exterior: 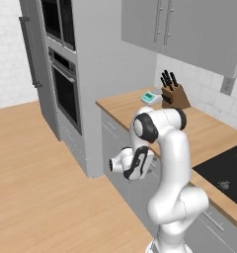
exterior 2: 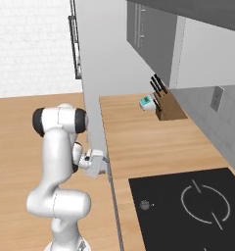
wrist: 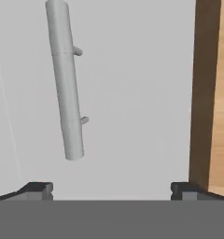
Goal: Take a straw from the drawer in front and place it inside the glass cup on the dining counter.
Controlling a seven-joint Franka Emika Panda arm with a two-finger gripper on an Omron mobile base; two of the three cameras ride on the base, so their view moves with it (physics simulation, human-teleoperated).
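Observation:
A flat light grey drawer front faces me in the hand view, shut, with a grey bar handle standing up and left of my fingers. My gripper is open, with its two dark fingertips wide apart and nothing between them. From the right base view the gripper sits close against the cabinet front just under the wood counter edge. The straw is hidden. The glass cup and the dining counter are out of view.
The small wood counter carries a knife block and a small teal-topped scale. A black cooktop lies to the right. A tall oven column stands to the left, grey upper cupboards hang above, and wood floor is open behind.

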